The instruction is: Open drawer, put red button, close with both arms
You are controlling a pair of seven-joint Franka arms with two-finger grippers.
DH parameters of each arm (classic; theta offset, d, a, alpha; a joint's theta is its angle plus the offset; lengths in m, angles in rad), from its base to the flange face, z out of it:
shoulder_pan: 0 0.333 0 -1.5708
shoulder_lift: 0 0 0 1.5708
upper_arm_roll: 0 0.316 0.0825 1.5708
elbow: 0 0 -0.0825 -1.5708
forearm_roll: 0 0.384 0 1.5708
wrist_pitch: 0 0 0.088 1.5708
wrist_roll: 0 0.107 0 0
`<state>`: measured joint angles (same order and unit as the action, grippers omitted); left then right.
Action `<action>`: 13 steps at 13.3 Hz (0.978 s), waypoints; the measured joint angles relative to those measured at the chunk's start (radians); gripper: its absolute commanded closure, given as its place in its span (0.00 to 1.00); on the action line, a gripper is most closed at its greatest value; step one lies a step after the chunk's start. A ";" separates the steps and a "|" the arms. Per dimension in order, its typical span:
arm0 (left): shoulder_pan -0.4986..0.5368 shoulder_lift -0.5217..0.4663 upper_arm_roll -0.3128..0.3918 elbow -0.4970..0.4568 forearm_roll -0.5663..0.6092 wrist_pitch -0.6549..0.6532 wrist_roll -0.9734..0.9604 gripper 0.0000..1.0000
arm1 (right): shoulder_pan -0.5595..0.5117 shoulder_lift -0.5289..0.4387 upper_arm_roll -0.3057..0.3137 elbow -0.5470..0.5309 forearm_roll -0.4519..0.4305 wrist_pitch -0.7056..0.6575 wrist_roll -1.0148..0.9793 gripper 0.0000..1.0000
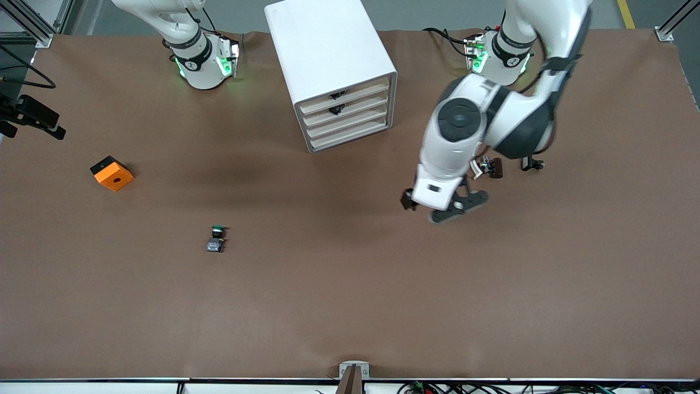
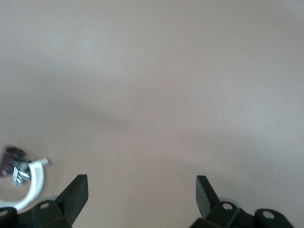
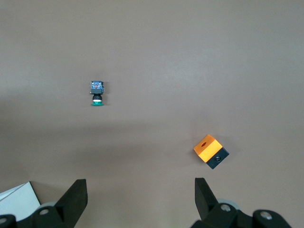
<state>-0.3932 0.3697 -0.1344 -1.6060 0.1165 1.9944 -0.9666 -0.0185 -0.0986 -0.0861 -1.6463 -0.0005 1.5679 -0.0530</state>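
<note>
No text, label or number can be read anywhere.

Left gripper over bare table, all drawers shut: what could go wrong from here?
1. The left gripper, open, hangs over bare table; the red button lies partly hidden under the arm, so a grasp may miss.
2. The green button looks alike and could be picked instead.
3. The cabinet has four alike drawers; the wrong one may be opened.

Even, bright overhead light covers the brown worktop (image 1: pixel 339 284), leaving only soft, diffuse shadows near the white cabinet (image 1: pixel 333 71). The left arm (image 1: pixel 470 137) shows motion blur, and the left wrist view looks hazy and washed out. The right wrist view is sharp.
</note>
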 measured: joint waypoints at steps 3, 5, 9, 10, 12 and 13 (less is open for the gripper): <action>0.105 -0.071 0.001 0.009 0.001 -0.059 0.163 0.00 | 0.000 -0.005 -0.002 -0.011 0.000 0.001 -0.009 0.00; 0.168 -0.129 0.001 0.011 0.001 -0.118 0.288 0.00 | 0.000 -0.019 -0.001 -0.031 0.000 0.005 -0.012 0.00; 0.260 -0.239 0.000 0.012 0.001 -0.202 0.494 0.00 | 0.000 -0.032 0.000 -0.044 0.000 0.012 -0.014 0.00; 0.280 -0.262 0.000 0.012 0.001 -0.214 0.538 0.00 | 0.000 -0.032 0.000 -0.045 0.000 0.013 -0.014 0.00; 0.321 -0.307 -0.002 0.012 0.001 -0.264 0.627 0.00 | 0.000 -0.032 0.002 -0.046 0.000 0.015 -0.015 0.00; 0.338 -0.329 -0.005 0.011 0.000 -0.304 0.672 0.00 | 0.000 -0.032 0.004 -0.046 0.000 0.015 -0.015 0.00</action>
<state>-0.0554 0.0407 -0.1395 -1.5948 0.1167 1.6908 -0.2944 -0.0185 -0.1303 -0.0821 -1.6927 -0.0006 1.5826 -0.0680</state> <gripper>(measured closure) 0.000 0.000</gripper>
